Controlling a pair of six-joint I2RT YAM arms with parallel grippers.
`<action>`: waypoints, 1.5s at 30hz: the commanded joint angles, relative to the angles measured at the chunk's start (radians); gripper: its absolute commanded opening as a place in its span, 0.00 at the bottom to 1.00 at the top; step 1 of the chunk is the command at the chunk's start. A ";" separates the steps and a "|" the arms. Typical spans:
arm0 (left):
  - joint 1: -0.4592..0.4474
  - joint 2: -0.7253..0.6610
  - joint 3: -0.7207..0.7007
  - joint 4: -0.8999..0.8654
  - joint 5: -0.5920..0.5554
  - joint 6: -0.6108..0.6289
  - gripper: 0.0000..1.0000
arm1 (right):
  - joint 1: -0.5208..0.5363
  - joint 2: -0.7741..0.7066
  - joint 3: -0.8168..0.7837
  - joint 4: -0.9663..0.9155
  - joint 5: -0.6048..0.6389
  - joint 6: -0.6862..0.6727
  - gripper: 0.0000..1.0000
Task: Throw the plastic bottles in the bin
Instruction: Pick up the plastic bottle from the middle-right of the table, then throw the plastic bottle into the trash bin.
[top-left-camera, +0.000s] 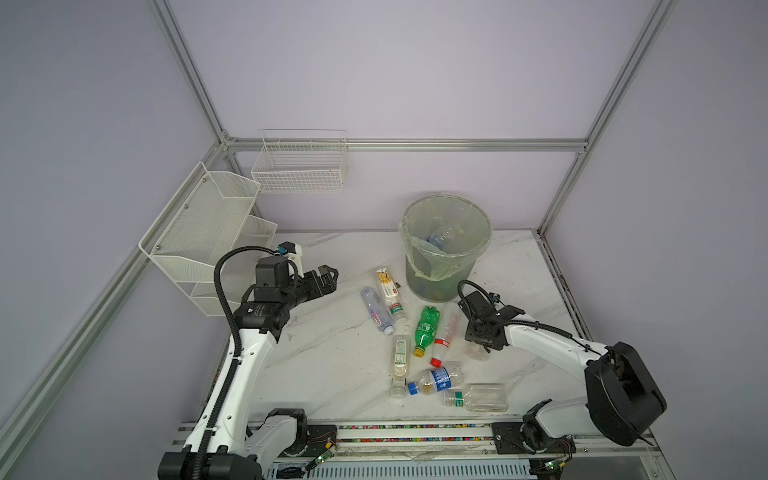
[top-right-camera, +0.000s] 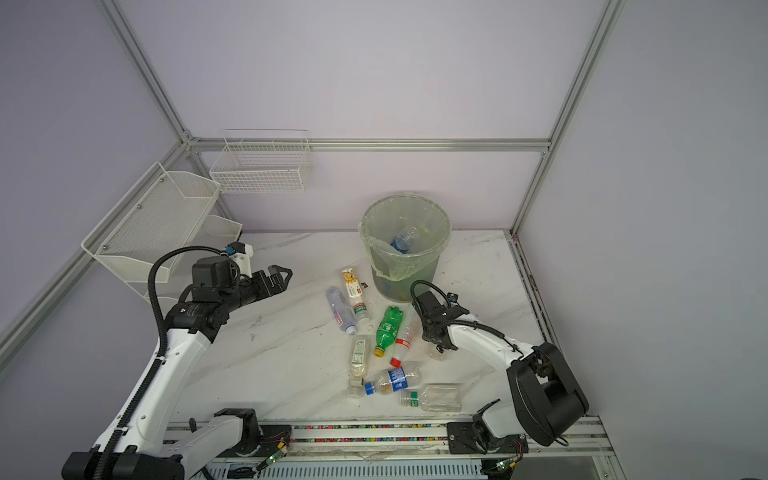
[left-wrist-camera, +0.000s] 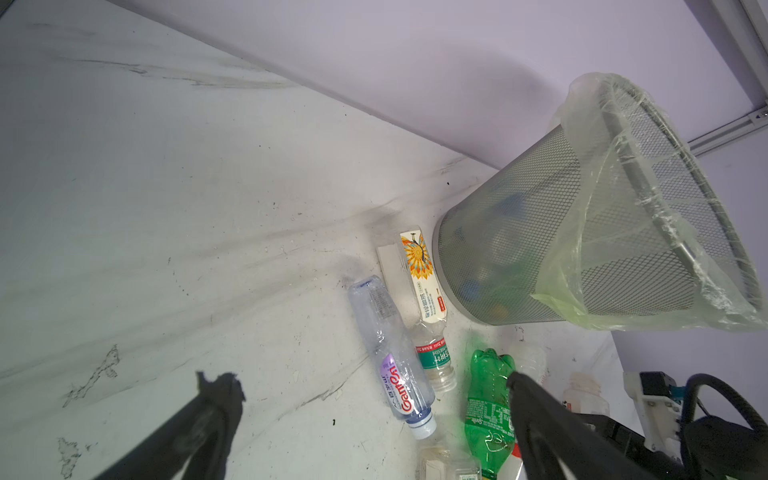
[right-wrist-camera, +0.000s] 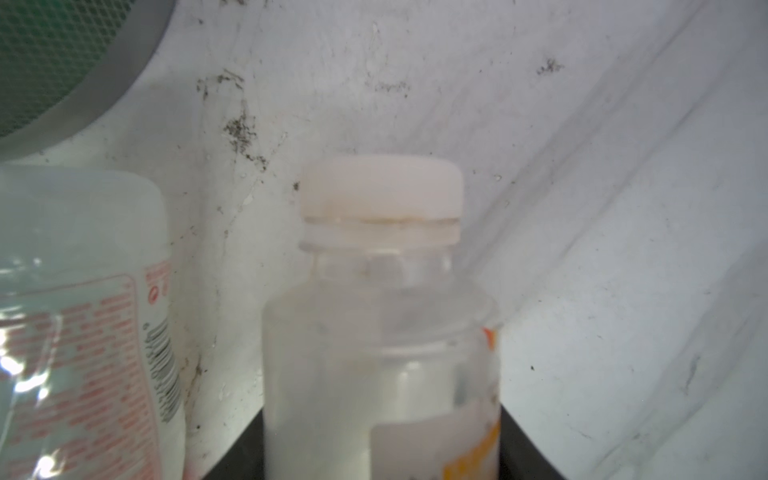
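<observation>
Several plastic bottles lie on the marble table in front of the bin (top-left-camera: 440, 282) (top-right-camera: 405, 286) (left-wrist-camera: 519, 249): a green one (top-left-camera: 426, 330) (left-wrist-camera: 488, 399), a red-capped one (top-left-camera: 446, 332), a blue-labelled one (top-left-camera: 436, 379), a clear purple-labelled one (top-left-camera: 376, 309) (left-wrist-camera: 390, 353). Inside the bin rests a blue-labelled bottle (top-left-camera: 440, 237). My right gripper (right-wrist-camera: 382, 415) points down right of the green bottle, jaws pressed against both sides of a clear white-capped bottle (right-wrist-camera: 382, 332) (top-left-camera: 478, 353). My left gripper (top-left-camera: 328, 276) (left-wrist-camera: 368, 382) hovers open and empty left of the pile.
A white wire basket (top-left-camera: 299, 166) hangs on the back wall and a white mesh rack (top-left-camera: 208, 232) on the left wall behind my left arm. A yellow-labelled bottle (top-left-camera: 388, 286) lies close to the bin's base. A clear green-labelled bottle (top-left-camera: 478, 397) lies near the front edge.
</observation>
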 joint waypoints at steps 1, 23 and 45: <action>0.010 0.011 -0.036 0.002 -0.018 -0.009 1.00 | -0.006 -0.088 -0.022 0.012 0.017 0.025 0.49; 0.089 0.064 -0.038 0.000 -0.083 -0.006 1.00 | -0.006 -0.588 0.041 -0.048 0.005 -0.061 0.47; 0.181 0.131 -0.054 0.032 0.071 -0.058 1.00 | -0.006 -0.774 0.123 0.027 -0.012 -0.145 0.46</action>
